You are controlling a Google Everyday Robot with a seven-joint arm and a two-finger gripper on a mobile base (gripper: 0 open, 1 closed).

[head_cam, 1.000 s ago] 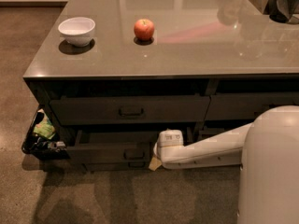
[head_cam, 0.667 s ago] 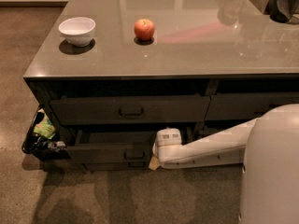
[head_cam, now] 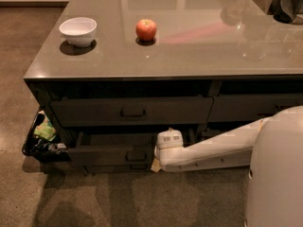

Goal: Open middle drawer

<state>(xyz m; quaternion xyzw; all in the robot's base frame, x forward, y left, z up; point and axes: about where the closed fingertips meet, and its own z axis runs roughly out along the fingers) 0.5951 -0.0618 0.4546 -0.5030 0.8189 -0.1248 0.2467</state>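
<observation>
The middle drawer [head_cam: 109,154] is a wide dark grey-brown front with a small loop handle [head_cam: 135,156]. It stands pulled out a little from the cabinet, below the taller top drawer [head_cam: 94,111]. My gripper [head_cam: 153,161] is at the right end of the middle drawer front, just right of the handle. Its white wrist [head_cam: 169,140] and arm [head_cam: 213,150] reach in from the right. A thin bottom drawer front [head_cam: 113,168] shows just under the middle one.
A white bowl [head_cam: 78,30] and a red apple [head_cam: 146,30] sit on the glossy counter top [head_cam: 199,46]. A black bin of items [head_cam: 41,138] stands on the floor at the cabinet's left corner. My white body [head_cam: 277,174] fills the lower right.
</observation>
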